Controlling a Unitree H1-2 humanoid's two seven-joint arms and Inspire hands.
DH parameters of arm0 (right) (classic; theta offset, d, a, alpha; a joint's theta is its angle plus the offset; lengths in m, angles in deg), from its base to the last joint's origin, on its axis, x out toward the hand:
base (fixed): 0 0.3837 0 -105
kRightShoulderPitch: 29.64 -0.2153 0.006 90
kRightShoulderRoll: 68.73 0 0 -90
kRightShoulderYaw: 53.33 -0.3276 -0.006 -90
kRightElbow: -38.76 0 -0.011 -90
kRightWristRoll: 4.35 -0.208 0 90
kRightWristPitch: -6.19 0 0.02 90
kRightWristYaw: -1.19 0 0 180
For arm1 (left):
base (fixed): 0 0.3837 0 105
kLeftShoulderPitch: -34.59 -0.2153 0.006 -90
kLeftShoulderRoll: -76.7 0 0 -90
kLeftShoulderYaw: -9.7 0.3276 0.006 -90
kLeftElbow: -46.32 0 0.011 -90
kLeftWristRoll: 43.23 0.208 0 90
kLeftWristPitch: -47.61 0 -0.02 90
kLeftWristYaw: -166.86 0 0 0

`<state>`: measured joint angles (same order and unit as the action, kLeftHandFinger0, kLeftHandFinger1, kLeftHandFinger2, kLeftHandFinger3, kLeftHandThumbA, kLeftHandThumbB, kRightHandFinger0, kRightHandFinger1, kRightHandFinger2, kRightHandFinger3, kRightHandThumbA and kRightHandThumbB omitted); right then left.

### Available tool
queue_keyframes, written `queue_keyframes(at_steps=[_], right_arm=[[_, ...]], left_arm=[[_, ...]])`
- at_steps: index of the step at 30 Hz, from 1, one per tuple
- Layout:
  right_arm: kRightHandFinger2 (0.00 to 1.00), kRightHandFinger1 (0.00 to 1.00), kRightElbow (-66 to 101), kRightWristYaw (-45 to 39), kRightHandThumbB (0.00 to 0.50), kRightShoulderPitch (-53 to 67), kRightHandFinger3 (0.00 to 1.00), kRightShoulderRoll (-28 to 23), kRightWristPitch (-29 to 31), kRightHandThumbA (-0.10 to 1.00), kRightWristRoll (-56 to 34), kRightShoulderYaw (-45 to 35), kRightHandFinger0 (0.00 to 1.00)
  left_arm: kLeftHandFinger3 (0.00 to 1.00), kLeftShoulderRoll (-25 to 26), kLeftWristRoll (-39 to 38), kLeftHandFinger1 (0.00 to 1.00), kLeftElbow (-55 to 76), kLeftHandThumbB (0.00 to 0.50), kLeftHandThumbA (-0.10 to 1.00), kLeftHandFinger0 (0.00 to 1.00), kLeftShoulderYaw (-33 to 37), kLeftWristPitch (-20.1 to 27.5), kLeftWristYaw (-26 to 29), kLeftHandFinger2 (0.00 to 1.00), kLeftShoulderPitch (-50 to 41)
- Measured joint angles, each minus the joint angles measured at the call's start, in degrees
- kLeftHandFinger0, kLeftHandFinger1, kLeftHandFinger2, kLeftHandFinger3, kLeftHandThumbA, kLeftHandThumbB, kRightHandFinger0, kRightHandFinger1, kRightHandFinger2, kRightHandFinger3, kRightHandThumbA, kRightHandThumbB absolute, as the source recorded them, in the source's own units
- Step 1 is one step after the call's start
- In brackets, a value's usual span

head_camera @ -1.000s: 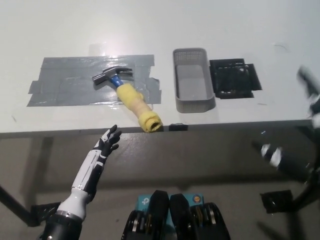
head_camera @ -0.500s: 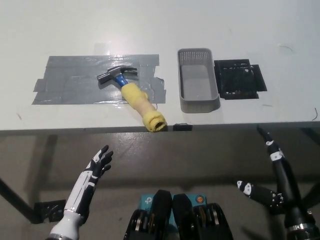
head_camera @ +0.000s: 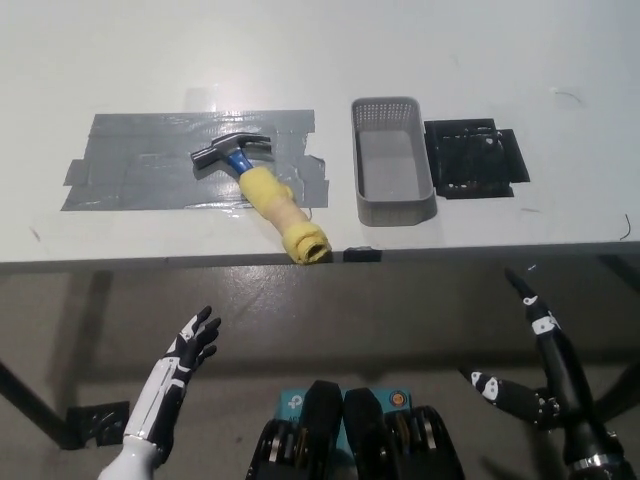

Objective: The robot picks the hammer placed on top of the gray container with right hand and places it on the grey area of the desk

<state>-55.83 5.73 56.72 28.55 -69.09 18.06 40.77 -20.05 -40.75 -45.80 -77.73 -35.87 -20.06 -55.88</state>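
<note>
The hammer [head_camera: 262, 187] lies on the grey taped area [head_camera: 150, 160] of the white desk, its steel head on the tape and its yellow handle reaching to the desk's front edge. The grey container [head_camera: 392, 172] stands to its right with nothing in it. My black right hand [head_camera: 535, 365] hangs open below the desk edge at the lower right, far from the hammer. My white left hand [head_camera: 180, 365] rests open at the lower left, also below the desk.
A black taped patch [head_camera: 472, 158] lies right of the container. The desk's front edge [head_camera: 450, 253] runs across the middle of the picture, with a small black clip [head_camera: 361, 254] on it. A table leg foot [head_camera: 98, 417] shows on the floor at lower left.
My right hand has come down from the right side to below the desk edge. My left hand has sunk lower and away from the edge. The hammer has not moved.
</note>
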Motion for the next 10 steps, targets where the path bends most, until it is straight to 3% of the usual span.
queue_keyframes(at_steps=[1,2,4,10], right_arm=[[1.0,1.0,0.0,-0.2,0.126,0.0,1.0,0.0,0.0,0.78,-0.6,0.0,1.0],[1.0,1.0,0.0,-0.6,0.095,0.0,1.0,0.2,0.0,0.84,-1.9,-0.1,1.0],[1.0,1.0,0.1,-1.4,0.084,0.1,1.0,0.6,-0.4,0.99,-4.1,-0.1,1.0],[1.0,1.0,1.7,-3.5,0.104,0.8,1.0,2.4,-2.1,1.0,-10.1,-0.2,1.0]], left_arm=[[1.0,0.0,0.0,1.0,0.0,0.077,1.0,1.0,0.0,0.0,0.0,1.0,0.0],[1.0,0.0,0.0,1.0,-0.1,0.074,1.0,1.0,0.0,0.0,0.0,1.0,0.0],[1.0,0.0,0.1,1.0,-0.3,0.085,1.0,1.0,0.1,0.0,0.0,1.0,0.0],[1.0,0.0,0.2,1.0,-0.4,0.081,1.0,1.0,0.1,0.0,0.0,1.0,0.0]])
